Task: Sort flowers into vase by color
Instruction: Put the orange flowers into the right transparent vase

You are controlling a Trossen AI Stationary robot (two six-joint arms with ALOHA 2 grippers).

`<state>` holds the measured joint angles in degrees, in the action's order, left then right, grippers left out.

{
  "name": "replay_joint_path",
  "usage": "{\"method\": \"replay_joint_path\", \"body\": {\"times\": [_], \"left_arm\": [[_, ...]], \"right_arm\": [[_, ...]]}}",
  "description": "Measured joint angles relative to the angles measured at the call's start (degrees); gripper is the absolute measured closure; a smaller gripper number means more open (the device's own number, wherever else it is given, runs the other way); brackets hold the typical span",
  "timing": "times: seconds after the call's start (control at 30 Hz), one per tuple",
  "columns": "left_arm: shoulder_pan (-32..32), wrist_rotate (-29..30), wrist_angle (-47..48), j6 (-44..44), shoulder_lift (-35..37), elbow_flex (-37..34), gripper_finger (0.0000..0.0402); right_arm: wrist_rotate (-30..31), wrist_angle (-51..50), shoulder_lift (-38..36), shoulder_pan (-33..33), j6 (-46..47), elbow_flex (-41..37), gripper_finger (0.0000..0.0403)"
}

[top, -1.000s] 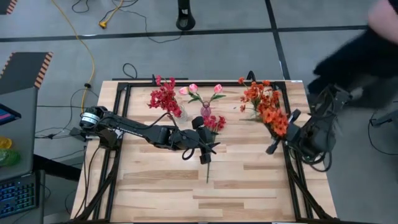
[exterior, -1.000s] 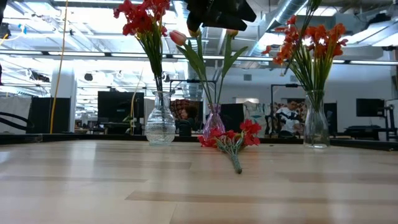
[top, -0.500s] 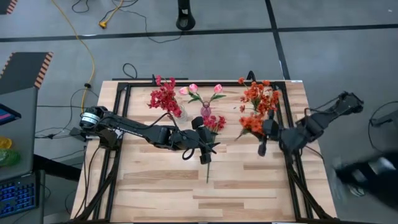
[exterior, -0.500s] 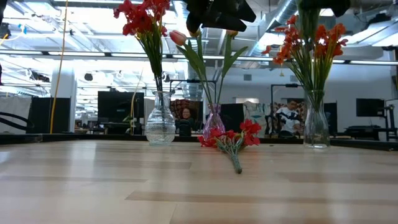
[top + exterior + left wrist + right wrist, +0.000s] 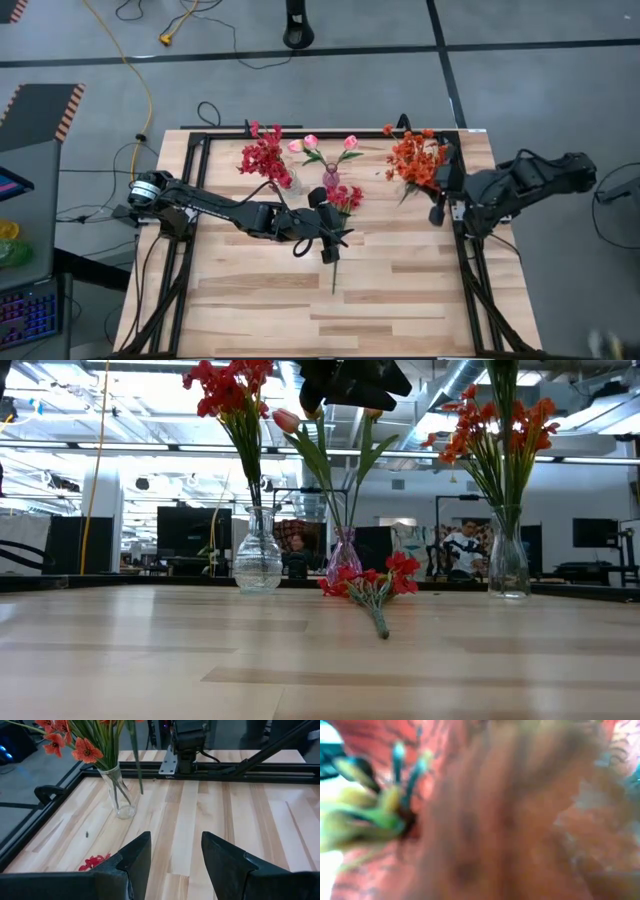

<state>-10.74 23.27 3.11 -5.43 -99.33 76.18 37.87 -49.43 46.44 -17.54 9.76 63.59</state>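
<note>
A red flower sprig (image 5: 337,228) lies flat on the wooden table (image 5: 400,300), near the middle, just in front of the small pink vase (image 5: 343,558) that holds the pale pink flowers (image 5: 322,146). Its red blossoms point toward the vases and its thin green stem points away from them. It looks very light and bendy, and the little petals could crush or come off, so the stem seems the best place to take hold, with a soft pinch. The left gripper (image 5: 172,857) hangs over the sprig with its two fingers apart and nothing between them. The red flowers (image 5: 264,157) stand in a clear vase (image 5: 258,556) at the back on the left side, so this sprig likely belongs there. The orange flowers (image 5: 415,157) stand in a clear vase (image 5: 507,560) at the back on the right side. The right gripper (image 5: 438,205) is close beside that orange bunch with its fingers nearly together; whether they pinch a stem cannot be told.
</note>
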Motion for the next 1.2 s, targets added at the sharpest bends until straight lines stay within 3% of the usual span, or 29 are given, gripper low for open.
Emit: {"method": "replay_joint_path", "body": {"times": [0.5,0.93,1.2], "left_arm": [[0.0,0.0,0.0,0.0,0.0,0.0,0.0238],[0.0,0.0,0.0,0.1,0.0,0.0,0.0238],[0.0,0.0,0.0,0.1,0.0,0.0,0.0238]], "right_arm": [[1.2,-1.3,0.1,5.4,-11.6,0.0,0.0351],[1.4,-4.7,0.0,6.1,-11.8,6.7,0.0351],[4.2,-9.3,0.6,6.1,-9.3,6.9,0.0351]]}}
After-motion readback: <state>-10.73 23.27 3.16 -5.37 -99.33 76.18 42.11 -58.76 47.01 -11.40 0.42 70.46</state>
